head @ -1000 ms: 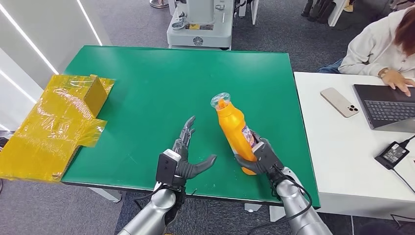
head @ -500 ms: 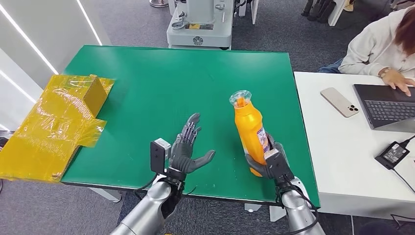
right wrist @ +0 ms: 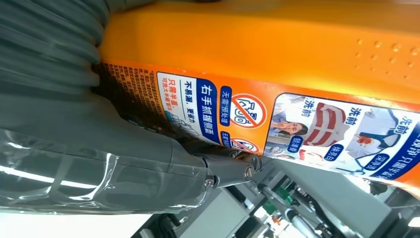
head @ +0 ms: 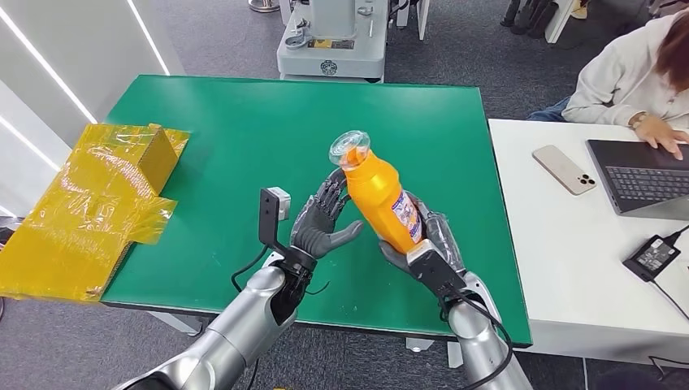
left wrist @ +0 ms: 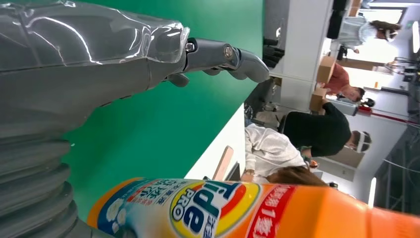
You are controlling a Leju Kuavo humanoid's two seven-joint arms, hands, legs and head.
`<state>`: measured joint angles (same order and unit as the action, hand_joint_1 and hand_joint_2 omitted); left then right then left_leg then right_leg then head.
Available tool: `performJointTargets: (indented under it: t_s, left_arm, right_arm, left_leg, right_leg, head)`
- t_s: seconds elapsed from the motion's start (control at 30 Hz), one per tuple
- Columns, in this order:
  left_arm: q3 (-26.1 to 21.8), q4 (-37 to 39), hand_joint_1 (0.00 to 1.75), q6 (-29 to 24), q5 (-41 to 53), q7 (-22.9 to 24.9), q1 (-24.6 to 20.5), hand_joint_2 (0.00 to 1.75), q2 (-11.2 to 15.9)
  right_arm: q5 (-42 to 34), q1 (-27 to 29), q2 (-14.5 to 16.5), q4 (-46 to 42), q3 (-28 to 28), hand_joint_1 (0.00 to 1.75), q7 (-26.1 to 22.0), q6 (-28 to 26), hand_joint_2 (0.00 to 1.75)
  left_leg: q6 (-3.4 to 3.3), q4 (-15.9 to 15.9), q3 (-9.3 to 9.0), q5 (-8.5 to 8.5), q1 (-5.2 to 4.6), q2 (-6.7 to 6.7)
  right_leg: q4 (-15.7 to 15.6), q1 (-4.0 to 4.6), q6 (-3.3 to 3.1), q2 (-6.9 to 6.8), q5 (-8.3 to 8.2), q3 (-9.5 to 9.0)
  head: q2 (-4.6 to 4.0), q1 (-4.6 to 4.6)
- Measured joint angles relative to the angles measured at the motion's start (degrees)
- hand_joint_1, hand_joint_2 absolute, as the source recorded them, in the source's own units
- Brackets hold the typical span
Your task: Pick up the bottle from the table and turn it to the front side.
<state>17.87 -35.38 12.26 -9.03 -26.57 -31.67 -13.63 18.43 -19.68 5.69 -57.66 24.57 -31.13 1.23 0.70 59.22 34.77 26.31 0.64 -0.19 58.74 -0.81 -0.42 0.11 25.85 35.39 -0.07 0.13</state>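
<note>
My right hand (head: 422, 244) grips the lower body of an orange detergent bottle (head: 380, 197) and holds it above the green table (head: 244, 130), tilted with its plastic-wrapped cap (head: 349, 149) toward the left. My left hand (head: 322, 223) is right beside the bottle with its fingers spread, fingertips near the bottle's neck; contact is unclear. The left wrist view shows the bottle's front label (left wrist: 198, 210) next to my open left hand (left wrist: 99, 74). In the right wrist view my right hand (right wrist: 114, 148) wraps the bottle's back label (right wrist: 277, 119).
A yellow wrapped box (head: 97, 203) hangs over the table's left edge. A white desk (head: 561, 268) on the right carries a phone (head: 563, 169), a laptop (head: 642, 175) and a charger (head: 652, 256); a person (head: 634, 73) sits there. A grey machine (head: 333, 41) stands behind the table.
My right hand has carried the bottle up and leftward, tilting its cap to the left. My left hand has risen and closed in beside the bottle.
</note>
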Motion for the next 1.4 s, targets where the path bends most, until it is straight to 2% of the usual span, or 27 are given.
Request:
performJointTargets:
  t_s: [0.33, 0.77, 0.97, 1.4]
  left_arm:
    - [-0.25, 1.64, 0.0, -0.63, -1.02, 0.95, -2.32, 1.75, -0.07]
    - [-0.4, 0.59, 0.0, -1.26, -1.86, 1.5, -2.53, 1.75, 1.52]
    - [-0.41, 0.2, 0.0, 0.37, -2.45, 1.56, -2.1, 1.75, 2.07]
    - [-0.41, 0.35, 0.0, 2.49, -5.2, 1.02, -2.1, 1.75, 1.14]
  right_arm:
    - [-1.97, -3.29, 0.55, 3.29, 2.47, 1.75, 1.13, 0.76, 1.75]
    - [-4.6, -4.46, -0.33, 6.44, 0.72, 1.74, 2.83, 1.11, 1.75]
    - [-4.98, -3.91, -1.14, 7.88, 0.01, 1.66, 2.14, 2.12, 1.75]
    - [-2.05, -5.55, -0.98, 13.33, -0.09, 1.7, 0.11, 2.07, 1.75]
  left_leg:
    - [0.0, 0.01, 0.01, 0.0, -0.01, 0.0]
    - [0.0, 0.0, 0.0, 0.0, 0.0, 0.0]
    - [0.0, 0.01, 0.0, 0.0, -0.01, 0.0]
    - [0.0, 0.01, 0.0, 0.0, 0.0, 0.0]
  right_leg:
    - [0.0, -0.01, 0.0, 0.0, 0.0, 0.0]
    - [0.0, 0.0, 0.0, 0.0, 0.0, 0.01]
    - [0.0, -0.01, 0.0, 0.0, 0.0, 0.01]
    - [0.0, -0.01, 0.0, 0.0, 0.0, 0.0]
  head:
    - [0.0, 0.0]
    - [0.0, 0.0]
    - [0.0, 0.01]
    - [0.0, 0.01]
